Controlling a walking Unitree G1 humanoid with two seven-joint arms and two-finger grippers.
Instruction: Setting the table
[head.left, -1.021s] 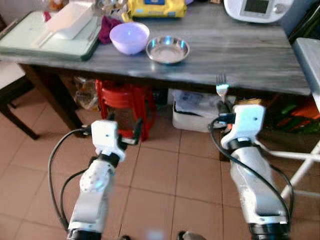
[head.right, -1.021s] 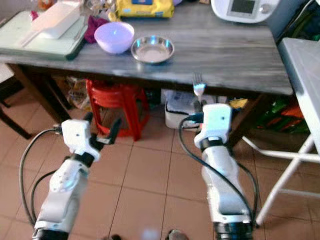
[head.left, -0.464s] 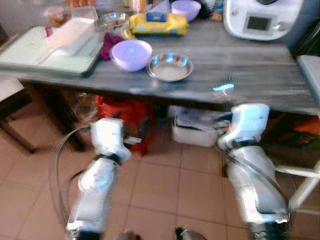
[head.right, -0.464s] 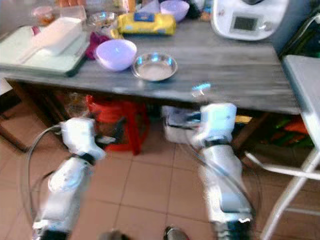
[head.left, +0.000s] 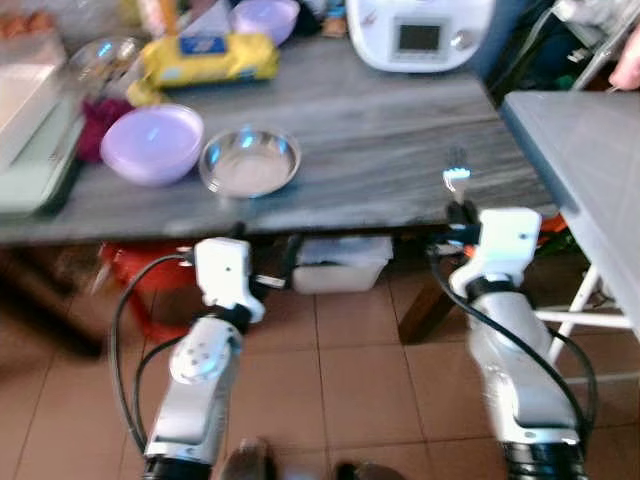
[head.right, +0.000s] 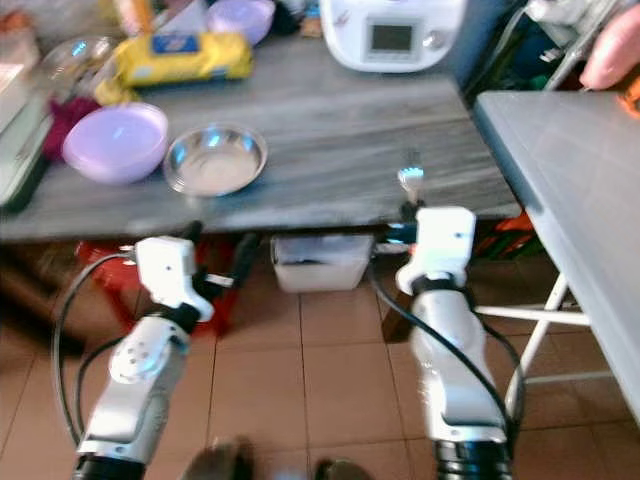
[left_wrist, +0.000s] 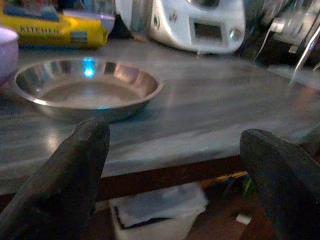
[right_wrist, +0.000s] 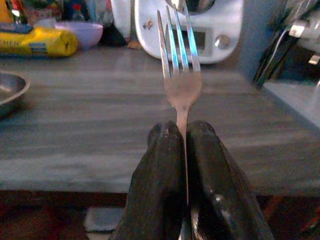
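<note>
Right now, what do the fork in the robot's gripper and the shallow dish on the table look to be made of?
Fork: likely polished steel; its tines are bright and mirror-like. Shallow dish: apparently thin stainless steel, silvery, glinting with reflected light. Table: grey streaked top, wood or laminate, unclear which.

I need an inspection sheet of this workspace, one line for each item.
Surface: grey wooden table, bare on the robot's right side.
Job's things: fork upright, tines up; steel bowl beside purple bowl.
Clutter: yellow packet, white appliance, second purple bowl.
Grippers: right gripper shut on the fork at the table edge; left gripper open, low before the steel bowl.
Cables: black cables along both arms.
Surroundings: tiled floor, red stool and white box under the table.
</note>
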